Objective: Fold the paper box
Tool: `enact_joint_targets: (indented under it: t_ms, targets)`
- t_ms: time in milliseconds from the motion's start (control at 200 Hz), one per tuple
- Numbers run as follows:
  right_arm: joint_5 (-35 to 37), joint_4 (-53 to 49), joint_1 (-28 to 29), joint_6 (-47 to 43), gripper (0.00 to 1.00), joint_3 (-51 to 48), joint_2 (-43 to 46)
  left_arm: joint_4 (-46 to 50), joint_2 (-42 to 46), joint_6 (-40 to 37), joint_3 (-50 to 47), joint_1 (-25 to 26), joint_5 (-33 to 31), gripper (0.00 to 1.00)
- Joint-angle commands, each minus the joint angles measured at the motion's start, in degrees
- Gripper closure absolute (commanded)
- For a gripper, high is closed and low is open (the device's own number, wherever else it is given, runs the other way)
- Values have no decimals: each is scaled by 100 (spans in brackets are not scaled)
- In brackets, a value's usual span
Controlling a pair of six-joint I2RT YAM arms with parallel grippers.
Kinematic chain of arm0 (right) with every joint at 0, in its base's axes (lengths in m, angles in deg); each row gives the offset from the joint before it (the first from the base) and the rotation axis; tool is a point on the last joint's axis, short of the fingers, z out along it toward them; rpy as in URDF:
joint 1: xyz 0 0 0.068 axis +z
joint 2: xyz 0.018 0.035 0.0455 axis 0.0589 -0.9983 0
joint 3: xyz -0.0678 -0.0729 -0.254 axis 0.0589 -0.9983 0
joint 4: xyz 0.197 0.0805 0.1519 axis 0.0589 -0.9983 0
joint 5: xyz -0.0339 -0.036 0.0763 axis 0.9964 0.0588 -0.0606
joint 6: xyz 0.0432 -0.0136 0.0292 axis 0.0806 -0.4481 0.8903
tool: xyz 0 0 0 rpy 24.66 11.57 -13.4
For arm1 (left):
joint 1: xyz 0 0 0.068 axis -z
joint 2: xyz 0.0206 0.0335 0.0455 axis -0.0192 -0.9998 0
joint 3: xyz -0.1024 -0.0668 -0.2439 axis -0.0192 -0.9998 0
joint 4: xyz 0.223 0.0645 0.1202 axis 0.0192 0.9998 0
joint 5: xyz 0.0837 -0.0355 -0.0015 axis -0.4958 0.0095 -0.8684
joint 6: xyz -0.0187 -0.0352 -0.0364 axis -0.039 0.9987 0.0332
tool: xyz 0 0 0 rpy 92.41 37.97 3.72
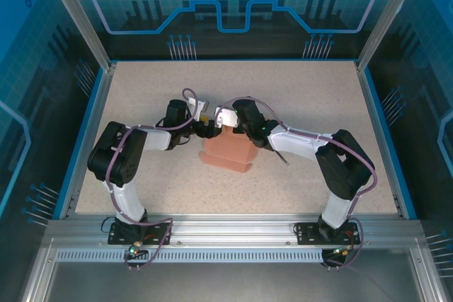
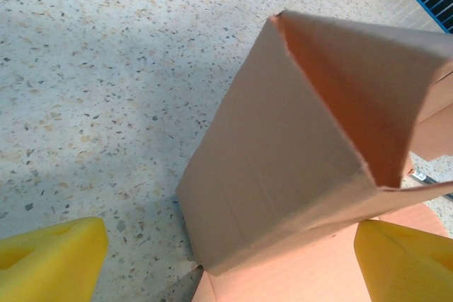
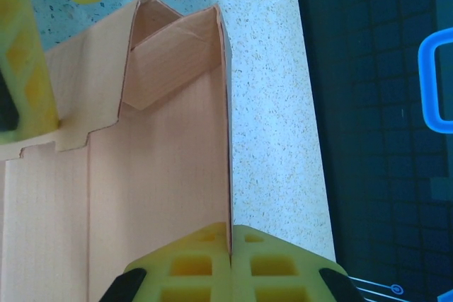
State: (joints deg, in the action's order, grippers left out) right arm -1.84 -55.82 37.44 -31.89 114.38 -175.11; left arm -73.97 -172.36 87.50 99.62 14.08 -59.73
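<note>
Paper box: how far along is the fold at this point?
Done: the paper box is no longer flat; its walls are raised into an open sleeve. In hand: the right tool pinches one wall's edge, and the left tool stands open astride the box. Left: one end gapes open and a panel lies flat, so tucking and closing are not yet done.
</note>
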Motion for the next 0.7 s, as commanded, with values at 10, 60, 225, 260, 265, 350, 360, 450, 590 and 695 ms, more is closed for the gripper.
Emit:
enact_joint_targets:
  t_ms: [10,60,225,260,265,350,360,450,590,695]
  targets:
    - [-184,-164,-15,99,100,136,41,-458,-60,-1,106,46,395,7]
    - [-169,-164,-14,76,100,99,47,-481,-70,9,96,46,395,7]
    - [-66,-98,-6,-97,100,-59,25,-469,-91,59,81,44,305,10]
    - [-36,-79,4,-144,100,-85,-3,-459,-93,82,94,45,284,10]
    - [-31,-73,5,-155,100,-96,-9,-458,-98,84,95,46,275,11]
    - [50,10,34,-237,100,-170,-71,-331,-111,109,182,46,194,12]
    - [55,11,39,-243,100,-181,-73,-308,-112,107,194,46,171,12]
    - [106,37,51,-232,100,-218,-109,-167,-105,90,254,46,-5,13]
    - [69,36,58,-146,100,-238,-91,-234,-61,142,210,46,-156,13]
    - [-23,-20,57,-49,100,-203,-41,-213,-77,176,235,55,-231,14]
